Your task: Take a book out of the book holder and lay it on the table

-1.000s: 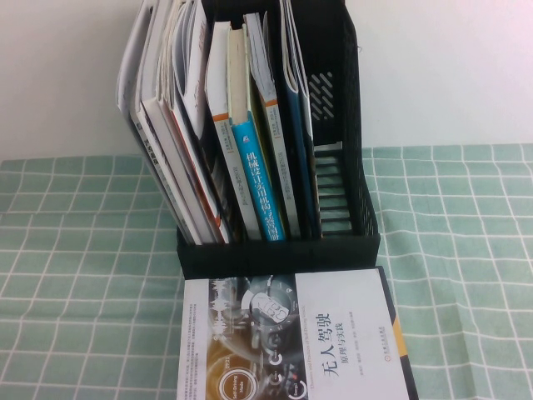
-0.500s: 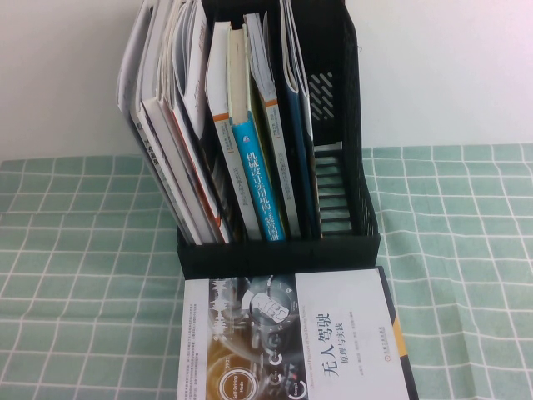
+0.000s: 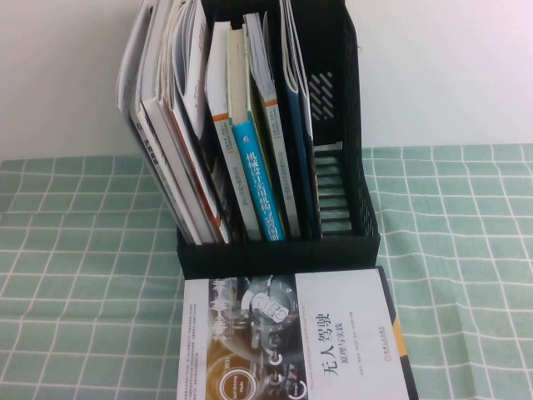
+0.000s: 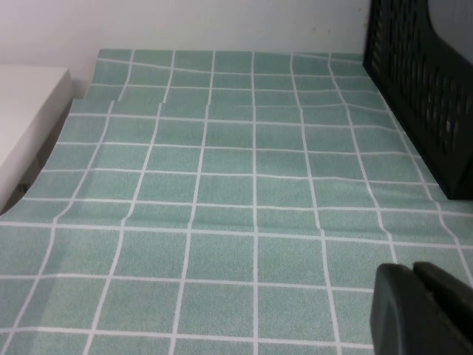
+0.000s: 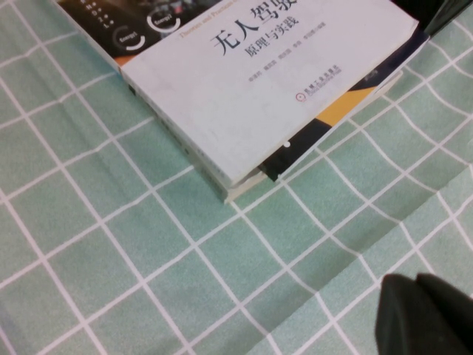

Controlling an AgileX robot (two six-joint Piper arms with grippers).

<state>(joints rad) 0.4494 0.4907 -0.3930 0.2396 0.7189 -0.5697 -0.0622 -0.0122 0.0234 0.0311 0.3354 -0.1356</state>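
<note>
Office desk: book-filled file rack

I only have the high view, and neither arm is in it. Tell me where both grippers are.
Observer: The right gripper is shut and empty, above the table just off a corner of the book.
Operator: Now the left one.
Observer: The left gripper hangs over bare cloth, apart from the book holder.
Operator: Report what's under the book.
Observer: It lies flat on a dark navy book with an orange shape, whose edge pokes out beneath.
</note>
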